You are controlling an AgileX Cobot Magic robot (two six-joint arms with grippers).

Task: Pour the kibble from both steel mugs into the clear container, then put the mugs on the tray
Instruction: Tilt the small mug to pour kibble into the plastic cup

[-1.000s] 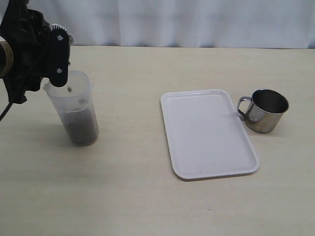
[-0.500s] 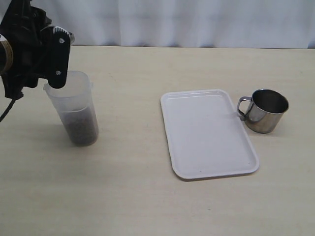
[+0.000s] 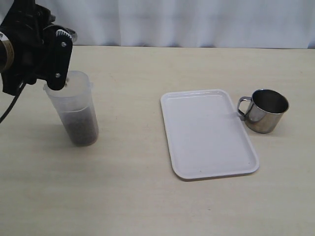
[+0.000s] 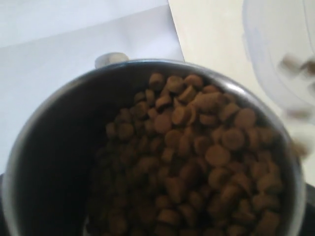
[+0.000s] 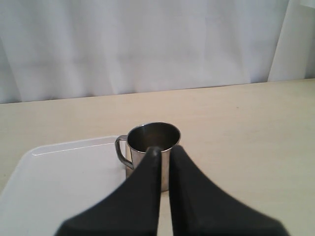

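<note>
The left gripper [image 3: 56, 69] clamps the steel mug [image 4: 59, 147], tilted over the clear container [image 3: 78, 113] just below, kibble [image 4: 197, 147] spilling toward its mouth.

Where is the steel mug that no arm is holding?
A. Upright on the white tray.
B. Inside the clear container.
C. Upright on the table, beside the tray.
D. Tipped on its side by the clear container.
C: the free steel mug stands upright on the table just off the tray, with its handle toward the tray's rim.
</note>
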